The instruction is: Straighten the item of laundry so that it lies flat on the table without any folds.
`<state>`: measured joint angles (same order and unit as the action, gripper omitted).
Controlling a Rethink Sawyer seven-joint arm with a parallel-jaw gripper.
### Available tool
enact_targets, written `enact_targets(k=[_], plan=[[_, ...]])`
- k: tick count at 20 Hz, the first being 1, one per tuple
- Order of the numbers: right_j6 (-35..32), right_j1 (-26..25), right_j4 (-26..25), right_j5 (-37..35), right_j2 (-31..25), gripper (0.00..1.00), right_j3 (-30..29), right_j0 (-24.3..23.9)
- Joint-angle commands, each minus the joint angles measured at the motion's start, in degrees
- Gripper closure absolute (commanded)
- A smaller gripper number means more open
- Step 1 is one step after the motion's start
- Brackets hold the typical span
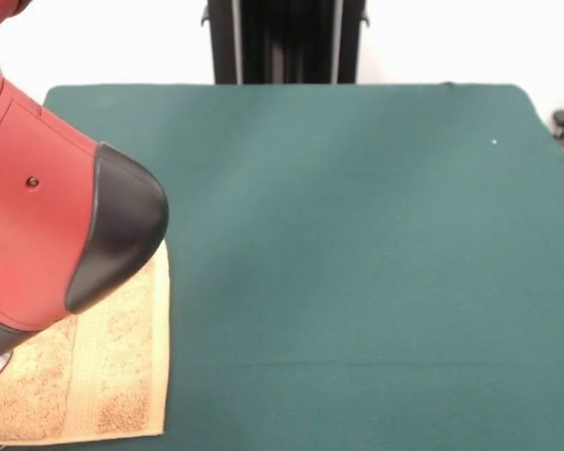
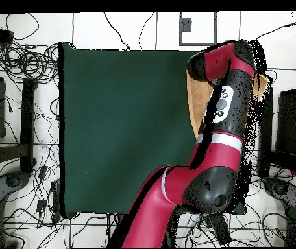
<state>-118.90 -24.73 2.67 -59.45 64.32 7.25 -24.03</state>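
The front view shows the towel [image 1: 103,376] at the lower left of the frame, lying on the table [image 1: 357,244] close to the table's left and lower edges as pictured. Its visible part appears flat, with a woven border band running vertically through the terry surface and a straight right-hand edge ending in a square lower right corner. The red and black arm [image 1: 56,216] enters from the upper left of this frame and covers the towel's upper left part; a rounded black cap on the arm sits directly above the towel's upper right corner. The rest of the green cover is bare in this view. The overhead view shows what the front view does not: the full run of the arm [image 2: 196,175], rising from the lower centre of the frame, bending at a large joint at lower right, then extending upward along the table's right edge. In this view the towel [image 2: 196,104] appears only as a narrow orange-tan strip at the upper right of the table [image 2: 124,130], left of the arm, with a small patch at the arm's right side. Neither view shows the gripper; its state cannot be told. Cables cover the floor [image 2: 21,71] around the table.
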Motion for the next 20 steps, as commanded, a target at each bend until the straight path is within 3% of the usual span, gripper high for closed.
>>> enact_targets(k=[1,10,15,20], plan=[[5.5,-2.6,-0.7,1.2,2.1,0.00,-2.2,3.0],[-7.4,5.5,-5.6,-2.5,-3.0,0.00,-18.1,14.7],[-14.3,8.3,-4.3,-6.6,-5.2,0.00,-25.0,20.3],[-15.5,10.2,-2.9,-11.6,-4.5,0.00,-28.9,24.3]])
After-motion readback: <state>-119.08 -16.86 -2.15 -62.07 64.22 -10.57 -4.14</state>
